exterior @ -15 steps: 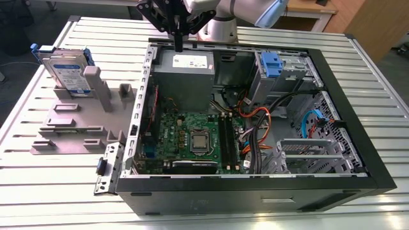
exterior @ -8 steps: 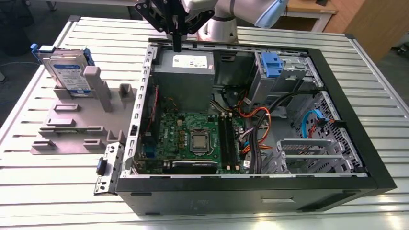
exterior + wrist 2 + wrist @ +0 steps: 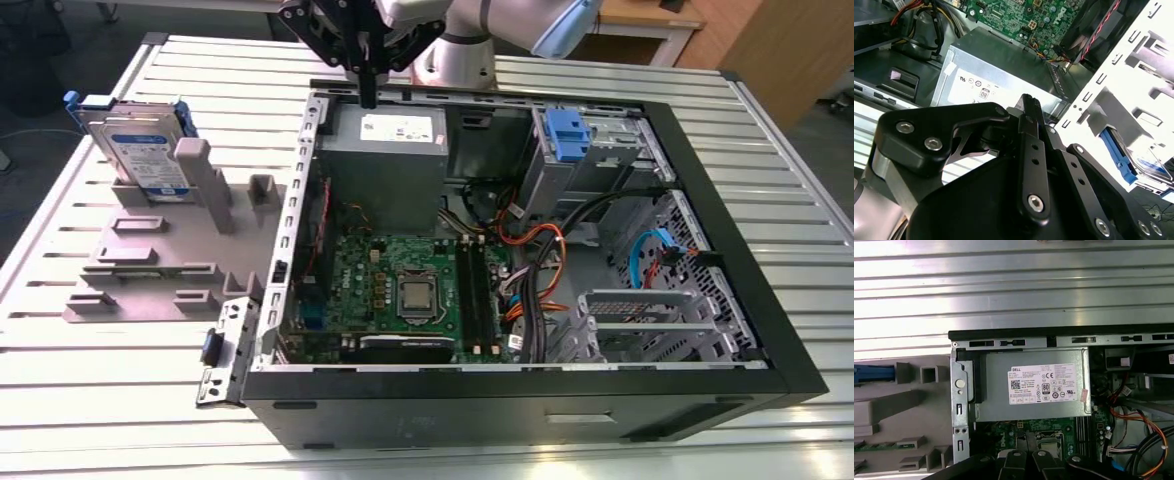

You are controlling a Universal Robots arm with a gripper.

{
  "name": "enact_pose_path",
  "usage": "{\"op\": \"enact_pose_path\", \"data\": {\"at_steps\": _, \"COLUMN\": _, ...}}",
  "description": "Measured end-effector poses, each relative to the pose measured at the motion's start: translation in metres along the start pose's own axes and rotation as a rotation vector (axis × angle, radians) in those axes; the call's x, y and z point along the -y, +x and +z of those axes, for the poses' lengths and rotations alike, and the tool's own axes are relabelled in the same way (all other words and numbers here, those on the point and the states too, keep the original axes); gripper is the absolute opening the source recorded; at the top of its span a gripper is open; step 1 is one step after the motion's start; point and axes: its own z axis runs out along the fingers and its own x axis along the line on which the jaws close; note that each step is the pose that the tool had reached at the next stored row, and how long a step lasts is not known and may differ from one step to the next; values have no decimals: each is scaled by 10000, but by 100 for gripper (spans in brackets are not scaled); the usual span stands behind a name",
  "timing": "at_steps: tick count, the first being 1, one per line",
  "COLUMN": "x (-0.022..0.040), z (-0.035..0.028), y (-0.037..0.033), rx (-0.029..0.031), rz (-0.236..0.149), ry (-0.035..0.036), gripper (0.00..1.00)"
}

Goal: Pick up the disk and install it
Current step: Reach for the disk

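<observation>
**A:** What lies nearest in the exterior view?

**B:** Your bench [image 3: 80, 400], slatted metal. An open case [image 3: 534, 410] lies on it, open side up, one black outer wall close along the bench's near edge. Just inside that wall you see the green board [image 3: 400, 290]. Toward the exterior view's right is a metal cage [image 3: 654, 320], with orange and blue cables between the two.

**A:** And outside the case?

**B:** A grey stand [image 3: 147, 260] lies on the bench just beside the case, on the exterior view's left. Your disk [image 3: 140, 140] stands upright at the stand's far end, toward the bench's far corner on that side. It has a blue frame around it and its label faces the camera. Nothing touches it, so you have not picked it up yet.

**A:** Farther back?

**B:** The grey power supply [image 3: 387, 150] sits against the case's far wall. Its white sticker [image 3: 1046, 384] reads plainly in the first wrist view. Beside it, toward the exterior view's right, is a bay [image 3: 594, 140] with a blue part in it.

**A:** And the end effector?

**B:** Your end effector [image 3: 367, 90] hangs over the case's far wall, just above the power supply and well apart from the disk. In the second wrist view its fingers [image 3: 1028, 107] are pressed together, pinching nothing.
</observation>
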Motion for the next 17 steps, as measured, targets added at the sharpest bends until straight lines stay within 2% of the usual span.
{"op": "enact_pose_path", "data": {"at_steps": 17, "x": 3, "z": -1, "y": 42, "rx": 0, "rz": 0, "ry": 0, "gripper": 11}}
